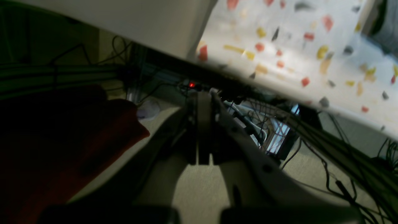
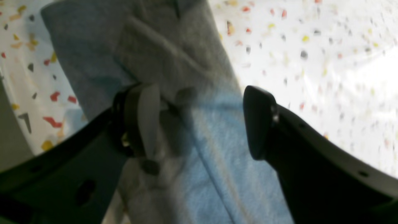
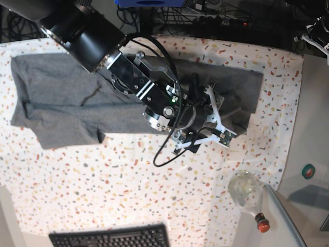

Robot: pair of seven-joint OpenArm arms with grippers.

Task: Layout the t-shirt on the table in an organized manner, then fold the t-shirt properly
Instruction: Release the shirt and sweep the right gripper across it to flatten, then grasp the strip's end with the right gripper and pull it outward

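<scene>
Clearly, the base view gives the whole scene: the t-shirt [image 3: 67,103] lies spread across the far part of the speckled tabletop [image 3: 128,190], reaching from the far left to the right of the middle, with one sleeve pointing toward the near side at the left. The right arm [image 3: 128,67] comes from the far left corner and ends above the shirt's right part. Only the right wrist view shows how its pincer [image 2: 202,121] stands: the jaws are wide apart, released, with a folded grey band of the t-shirt [image 2: 174,56] running between them. Whether a jaw touches the fabric cannot be told, because this picture is blurred.

The left arm is almost outside the base view. The left wrist view shows what the others do not: the left pincer [image 1: 203,130] is clenched with nothing between its jaws, and it hangs past the tabletop's edge [image 1: 279,77], over dark cables [image 1: 326,140] and a pale floor [image 1: 199,193].
</scene>
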